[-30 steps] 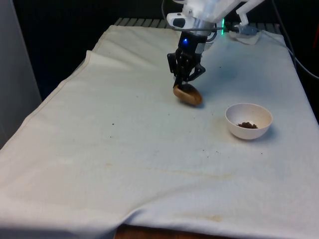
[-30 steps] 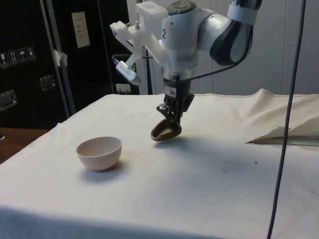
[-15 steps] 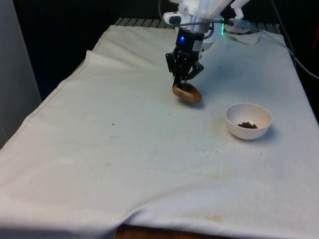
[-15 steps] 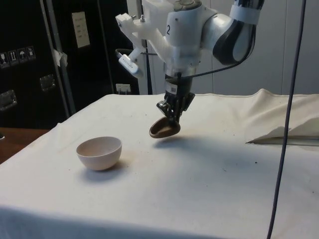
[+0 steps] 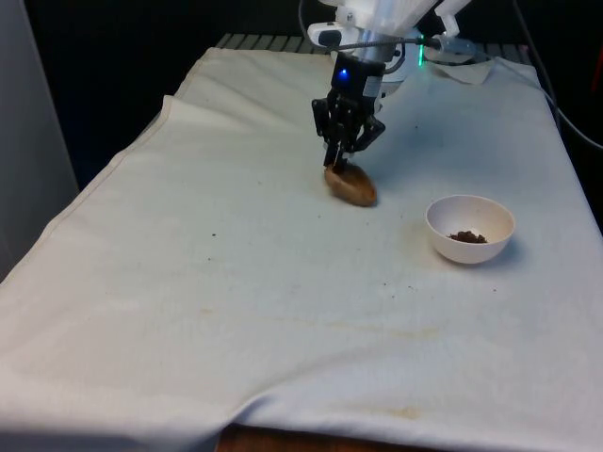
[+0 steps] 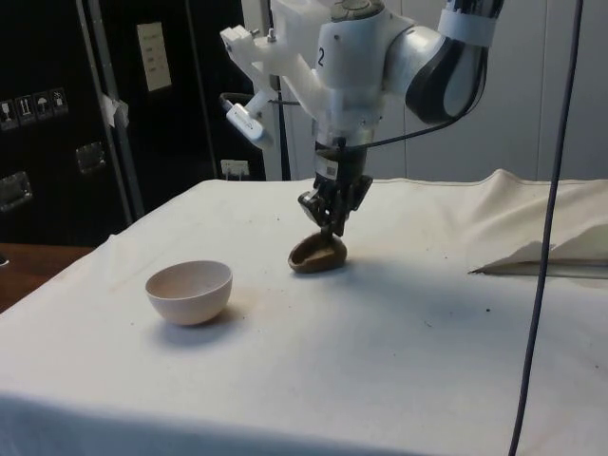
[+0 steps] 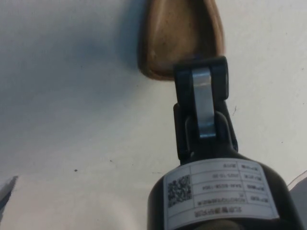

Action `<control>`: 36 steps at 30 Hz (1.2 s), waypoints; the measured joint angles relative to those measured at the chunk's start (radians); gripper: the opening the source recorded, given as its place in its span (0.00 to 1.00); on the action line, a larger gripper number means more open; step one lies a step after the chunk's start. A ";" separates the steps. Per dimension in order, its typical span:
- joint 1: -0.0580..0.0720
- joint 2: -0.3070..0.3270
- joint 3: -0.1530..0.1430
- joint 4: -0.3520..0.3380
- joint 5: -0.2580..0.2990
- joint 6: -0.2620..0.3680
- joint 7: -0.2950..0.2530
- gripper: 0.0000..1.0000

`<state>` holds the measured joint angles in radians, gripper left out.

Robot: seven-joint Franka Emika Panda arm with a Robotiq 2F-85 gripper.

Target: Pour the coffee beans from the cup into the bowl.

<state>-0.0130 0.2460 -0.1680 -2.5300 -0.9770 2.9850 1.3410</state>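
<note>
Cup [image 5: 351, 185] has come down since half a second ago and now sits on the cloth [image 5: 236, 311], gripper [image 5: 340, 163] pinching its rim. Rim under the fingers is hidden. It lies tilted, mouth facing the front view's right, toward the bowl [image 5: 470, 228], which has beans [image 5: 468, 237] in it.

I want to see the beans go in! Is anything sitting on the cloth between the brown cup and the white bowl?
No, nothing visible. The pincer grips the brown cup by its rim, low at the cloth. Just bare cloth lies between it and the white bowl, which already holds some coffee beans.
</note>
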 measured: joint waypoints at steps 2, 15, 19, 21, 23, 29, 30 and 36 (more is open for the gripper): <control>0.000 0.000 0.000 0.000 0.000 0.000 0.000 0.29; 0.001 0.000 0.000 0.000 0.000 -0.001 0.000 0.94; 0.001 0.000 0.000 0.001 0.000 -0.003 0.000 1.00; 0.001 0.000 0.000 0.002 0.000 -0.003 0.000 1.00; 0.001 -0.005 0.000 0.003 0.000 -0.003 -0.001 1.00; 0.001 -0.067 0.004 -0.010 0.000 -0.029 -0.015 1.00; 0.001 -0.078 0.006 -0.013 0.000 -0.035 -0.016 1.00; 0.002 -0.131 0.015 -0.021 0.000 -0.070 -0.024 1.00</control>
<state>-0.0110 0.1150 -0.1530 -2.5510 -0.9770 2.9150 1.3170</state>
